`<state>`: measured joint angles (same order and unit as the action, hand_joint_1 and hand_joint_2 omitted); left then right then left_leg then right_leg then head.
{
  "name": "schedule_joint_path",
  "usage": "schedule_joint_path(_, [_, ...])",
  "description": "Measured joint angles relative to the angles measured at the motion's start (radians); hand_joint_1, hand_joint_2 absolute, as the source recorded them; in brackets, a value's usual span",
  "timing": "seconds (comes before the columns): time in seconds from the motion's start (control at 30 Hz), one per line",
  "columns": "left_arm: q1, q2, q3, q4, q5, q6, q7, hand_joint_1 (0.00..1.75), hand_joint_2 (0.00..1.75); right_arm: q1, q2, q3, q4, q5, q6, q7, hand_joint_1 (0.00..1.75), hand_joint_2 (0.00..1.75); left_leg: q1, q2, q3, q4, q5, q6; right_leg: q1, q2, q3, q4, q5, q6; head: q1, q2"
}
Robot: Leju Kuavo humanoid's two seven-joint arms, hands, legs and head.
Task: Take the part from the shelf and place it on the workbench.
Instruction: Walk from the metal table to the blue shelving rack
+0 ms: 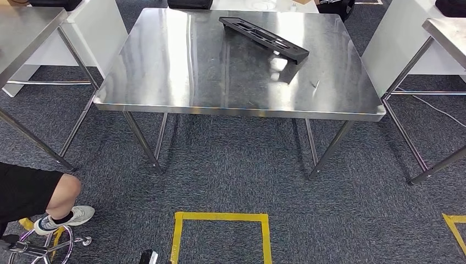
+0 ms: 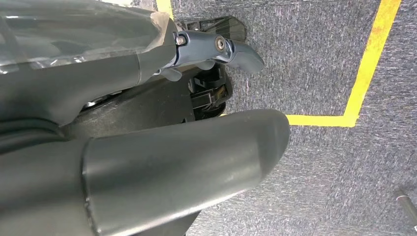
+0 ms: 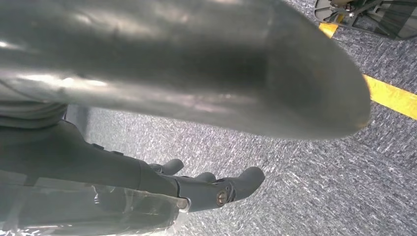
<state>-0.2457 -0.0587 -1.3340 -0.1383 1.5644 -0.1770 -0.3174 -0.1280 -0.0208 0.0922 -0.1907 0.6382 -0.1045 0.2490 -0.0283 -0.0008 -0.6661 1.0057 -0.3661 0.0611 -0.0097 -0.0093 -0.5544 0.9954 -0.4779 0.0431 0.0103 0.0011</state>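
The part (image 1: 264, 37), a long black plastic frame with openings, lies flat at the back right of the steel workbench (image 1: 181, 82), angled across it. Both arms hang below the head view. My left hand (image 2: 162, 147) hangs over the grey carpet with its thick thumb and darker fingers (image 2: 231, 49) stretched out and nothing between them. My right hand (image 3: 187, 88) hangs the same way, its fingers (image 3: 231, 187) extended over the carpet and holding nothing.
A yellow tape square (image 1: 220, 217) marks the carpet in front of the workbench. A seated person's leg and shoe (image 1: 63, 212) and a stool base (image 1: 38, 247) are at the lower left. More steel tables stand at the left (image 1: 22, 33) and right (image 1: 448, 30).
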Motion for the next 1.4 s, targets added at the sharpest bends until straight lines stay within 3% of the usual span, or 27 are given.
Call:
schedule_joint_path(0.37, [0.000,0.003,0.011,-0.001,0.001,0.010,0.034,0.00,0.00,-0.007,0.010,0.009,0.000,0.014,0.060,0.000,0.00,0.00,0.000,0.000,0.000,0.000,0.000,0.000,0.000,0.000,0.000,0.000,0.000,0.000,0.000,0.000])
schedule_joint_path(0.57, [0.000,0.003,0.043,-0.002,0.008,0.065,0.049,0.00,0.00,-0.006,0.020,0.010,0.000,0.017,0.060,0.010,0.00,0.00,0.000,0.000,0.000,0.000,0.000,0.000,0.000,0.000,0.000,0.000,0.000,0.000,0.000,0.000])
schedule_joint_path(1.07, [-0.008,0.009,0.089,-0.002,0.008,0.100,0.094,0.00,0.00,-0.006,0.029,0.022,0.000,0.028,0.055,0.010,0.00,0.00,0.000,0.000,0.000,0.000,0.000,0.000,0.000,0.000,0.000,0.000,0.000,0.000,0.000,0.000])
schedule_joint_path(1.23, [-0.023,-0.032,0.082,-0.003,-0.043,0.228,0.096,0.00,0.00,-0.003,0.012,0.008,0.001,-0.031,0.053,-0.004,0.00,0.00,0.000,-0.001,0.000,0.000,0.000,0.000,-0.002,0.000,0.000,0.000,0.000,0.000,0.000,0.000])
schedule_joint_path(1.4, [-0.050,-0.085,0.013,-0.011,-0.182,0.237,0.152,0.00,0.00,0.038,0.006,-0.070,0.002,-0.168,-0.006,0.003,0.00,0.00,-0.001,-0.002,0.000,0.000,0.000,0.000,-0.002,-0.001,0.000,0.000,0.000,0.000,0.000,0.000])
